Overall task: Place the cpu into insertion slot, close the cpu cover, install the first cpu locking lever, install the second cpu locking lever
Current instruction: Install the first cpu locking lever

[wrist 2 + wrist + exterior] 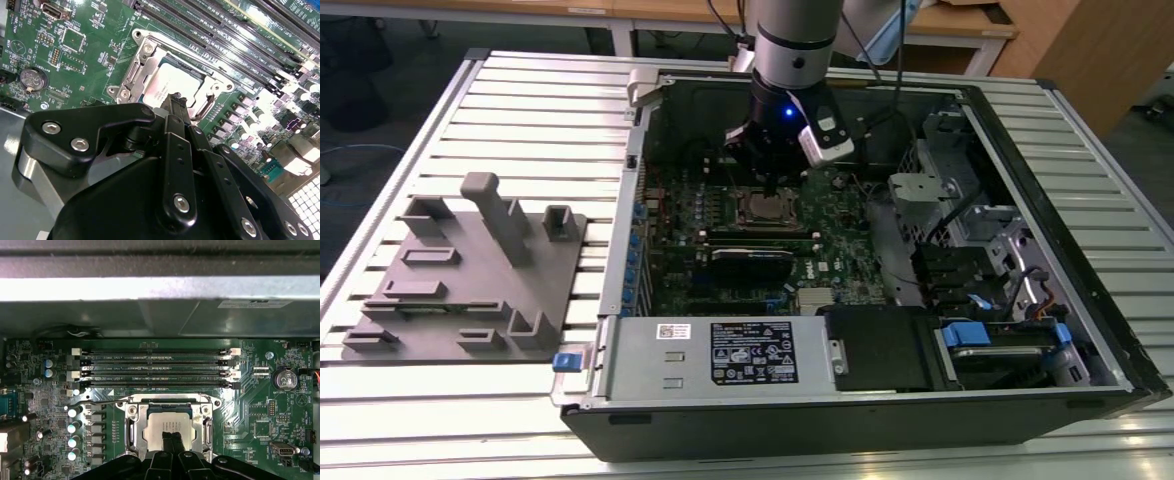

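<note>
The cpu (167, 421) lies flat in the insertion slot (767, 208) on the green board, its silvery top showing in both wrist views (172, 80). The cpu cover (131, 427), a silver frame, lies down around the chip with the chip showing through its window. My gripper (172, 436) stands shut right above the chip's near half, nothing between its fingers; I cannot tell whether the tips (173, 101) touch the chip. A thin wire locking lever (95, 402) sticks out sideways from the socket. In the exterior view my gripper (778, 183) hangs just over the socket.
Long black memory slots (155, 367) run just beyond the socket. The open computer case (1107, 330) walls the board in. A grey box with a label (720, 350) sits at its front. A grey fixture block (467, 270) stands on the table at the exterior view's left.
</note>
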`<state>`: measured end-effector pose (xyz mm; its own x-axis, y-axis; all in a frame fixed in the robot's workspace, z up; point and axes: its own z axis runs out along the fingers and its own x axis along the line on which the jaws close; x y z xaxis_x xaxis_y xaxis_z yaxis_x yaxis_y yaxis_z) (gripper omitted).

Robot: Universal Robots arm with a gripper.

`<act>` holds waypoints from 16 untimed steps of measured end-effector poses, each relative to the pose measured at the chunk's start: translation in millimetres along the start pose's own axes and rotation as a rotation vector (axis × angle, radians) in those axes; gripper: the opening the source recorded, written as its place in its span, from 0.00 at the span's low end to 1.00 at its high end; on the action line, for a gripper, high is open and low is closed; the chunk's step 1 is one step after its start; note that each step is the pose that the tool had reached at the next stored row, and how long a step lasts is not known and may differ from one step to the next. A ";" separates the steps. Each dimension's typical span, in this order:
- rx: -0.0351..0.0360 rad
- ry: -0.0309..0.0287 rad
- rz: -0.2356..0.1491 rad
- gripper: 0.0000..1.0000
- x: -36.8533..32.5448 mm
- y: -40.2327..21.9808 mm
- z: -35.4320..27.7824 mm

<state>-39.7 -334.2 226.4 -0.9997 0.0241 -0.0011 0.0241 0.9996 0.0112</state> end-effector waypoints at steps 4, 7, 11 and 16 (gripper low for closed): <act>-0.0023 0.0000 -0.001 0.10 0.0 0.0 0.0; -0.0040 0.0001 -0.001 0.10 0.0 0.0 0.0; -0.0063 0.0002 -0.002 0.10 0.0 0.0 0.0; -0.0092 0.0003 -0.003 0.10 0.0 0.0 0.0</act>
<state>-39.7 -334.2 226.4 -0.9998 0.0213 -0.0009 0.0213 0.9996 0.0204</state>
